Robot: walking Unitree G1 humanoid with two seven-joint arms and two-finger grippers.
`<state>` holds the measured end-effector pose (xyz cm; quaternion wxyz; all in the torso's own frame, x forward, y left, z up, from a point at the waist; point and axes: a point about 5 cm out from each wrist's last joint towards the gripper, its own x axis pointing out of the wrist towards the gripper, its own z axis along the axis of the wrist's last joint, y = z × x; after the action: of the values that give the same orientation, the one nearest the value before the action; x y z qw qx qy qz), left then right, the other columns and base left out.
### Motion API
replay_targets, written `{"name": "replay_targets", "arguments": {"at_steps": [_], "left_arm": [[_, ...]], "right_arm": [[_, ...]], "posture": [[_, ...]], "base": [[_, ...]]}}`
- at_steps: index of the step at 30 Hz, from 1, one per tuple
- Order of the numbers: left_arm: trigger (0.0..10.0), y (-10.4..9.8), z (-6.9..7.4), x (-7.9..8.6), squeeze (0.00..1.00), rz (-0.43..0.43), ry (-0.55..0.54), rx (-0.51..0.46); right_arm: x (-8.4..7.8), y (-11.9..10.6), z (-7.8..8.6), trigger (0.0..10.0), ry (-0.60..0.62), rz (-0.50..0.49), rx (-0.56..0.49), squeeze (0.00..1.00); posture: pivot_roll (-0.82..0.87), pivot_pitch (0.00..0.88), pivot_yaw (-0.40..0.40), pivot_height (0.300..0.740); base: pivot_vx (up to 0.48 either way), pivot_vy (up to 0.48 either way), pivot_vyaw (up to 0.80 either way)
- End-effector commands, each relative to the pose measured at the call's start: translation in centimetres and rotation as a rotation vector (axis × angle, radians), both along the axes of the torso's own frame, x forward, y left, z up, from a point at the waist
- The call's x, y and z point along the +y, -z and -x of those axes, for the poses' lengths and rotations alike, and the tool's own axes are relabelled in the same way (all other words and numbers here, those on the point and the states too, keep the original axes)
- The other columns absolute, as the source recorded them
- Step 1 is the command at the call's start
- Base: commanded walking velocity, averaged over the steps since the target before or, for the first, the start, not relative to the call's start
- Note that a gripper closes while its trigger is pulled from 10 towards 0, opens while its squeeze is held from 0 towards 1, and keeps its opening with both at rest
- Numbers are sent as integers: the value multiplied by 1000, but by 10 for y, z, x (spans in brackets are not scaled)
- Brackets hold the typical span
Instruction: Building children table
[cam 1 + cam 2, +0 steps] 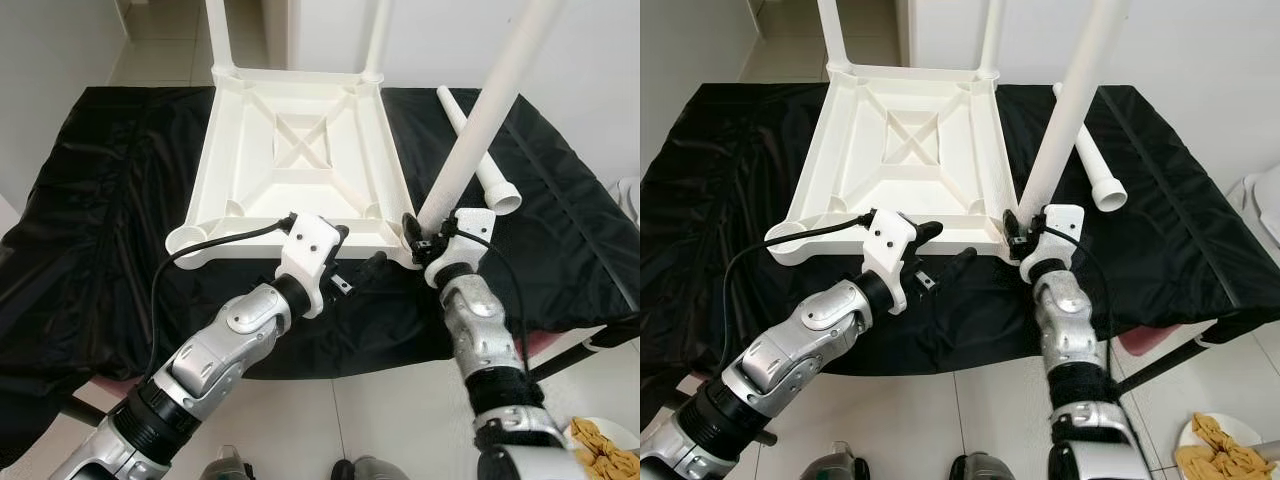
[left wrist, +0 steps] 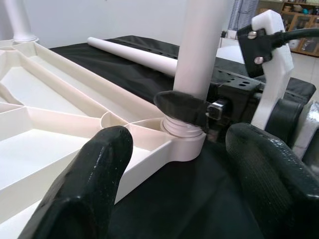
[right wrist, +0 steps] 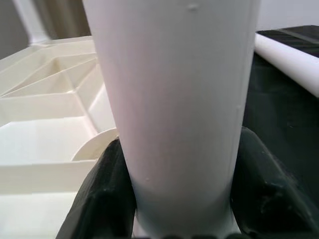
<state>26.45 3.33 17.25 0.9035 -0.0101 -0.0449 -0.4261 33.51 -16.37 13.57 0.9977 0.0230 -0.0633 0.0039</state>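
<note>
White tabletop (image 1: 300, 150) lies upside down on the black cloth (image 1: 90, 220), two legs already standing in its far corners at 11 and 1 o'clock. Right gripper (image 1: 425, 235) has its jaws clamped around a third leg (image 1: 480, 120), whose foot sits in the near corner socket at 5 o'clock. Left gripper (image 1: 362, 272) hovers at the near edge, jaws wide and holding nothing; a spare leg (image 1: 478, 150) lies on the cloth at 2 o'clock.

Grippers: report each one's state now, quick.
Left gripper: open, empty, beside the upturned white plastic tabletop.
Right gripper: shut on the white plastic tube leg at the tabletop's corner socket.
</note>
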Motion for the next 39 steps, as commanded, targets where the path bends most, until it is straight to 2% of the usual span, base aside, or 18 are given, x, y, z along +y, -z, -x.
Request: {"name": "replay_targets", "arguments": {"at_steps": [1,2,3,5,10,13,17,18,25,31,33,35,36,37,39], "left_arm": [[10000,4,12,-7,0,-33,251,-8],[10000,4,11,-7,0,-32,248,-11],[10000,4,11,-7,0,-32,248,-11],[10000,4,11,-6,0,-33,245,-14],[10000,4,11,-6,0,-35,243,-15],[10000,5,11,-5,0,-39,242,-17],[10000,5,11,-5,0,-40,242,-17],[10000,4,11,-5,0,-40,242,-18],[10000,5,11,-5,0,-40,243,-17],[10000,4,10,-6,0,-40,239,-20],[10000,4,9,-5,0,-41,234,-24],[10000,4,9,-5,0,-41,234,-24],[10000,3,8,-5,0,-42,232,-27],[10000,3,7,-5,0,-42,230,-28],[10000,2,7,-4,0,-43,229,-29]], "right_arm": [[-3,3,2,10000,50,-9,19,0],[-2,9,4,10000,125,-19,57,0],[-2,9,4,10000,125,-19,57,0],[-2,18,5,10000,212,-37,111,0],[1,21,6,10000,239,-45,130,0],[13,22,7,10000,239,-57,146,0],[15,22,8,10000,230,-59,150,0],[15,22,9,10000,226,-60,161,1000],[14,22,9,10000,219,-61,161,1000],[10,14,9,10000,117,-53,92,1000],[5,11,9,10000,20,-29,54,1000],[5,11,9,10000,20,-29,54,1000],[1,9,8,10000,-21,-18,40,243],[-4,6,7,10000,-59,-5,26,0],[-14,2,5,10000,-94,19,8,0]], "posture": [[9,36,-21,740],[11,35,-22,740],[11,35,-22,740],[13,33,-24,740],[13,33,-24,740],[24,22,-26,740],[22,23,-27,740],[22,23,-27,740],[20,24,-26,740],[21,22,-30,740],[21,18,-30,740],[21,18,-30,740],[21,20,-31,740],[19,20,-29,740],[18,21,-28,740]], "base": [[0,0,0],[0,0,0],[0,0,0],[0,0,0],[0,0,0],[0,0,0],[0,0,0],[0,0,0],[0,0,0],[0,0,0],[0,0,0],[0,0,0],[0,0,0],[0,0,0],[0,0,0]]}}
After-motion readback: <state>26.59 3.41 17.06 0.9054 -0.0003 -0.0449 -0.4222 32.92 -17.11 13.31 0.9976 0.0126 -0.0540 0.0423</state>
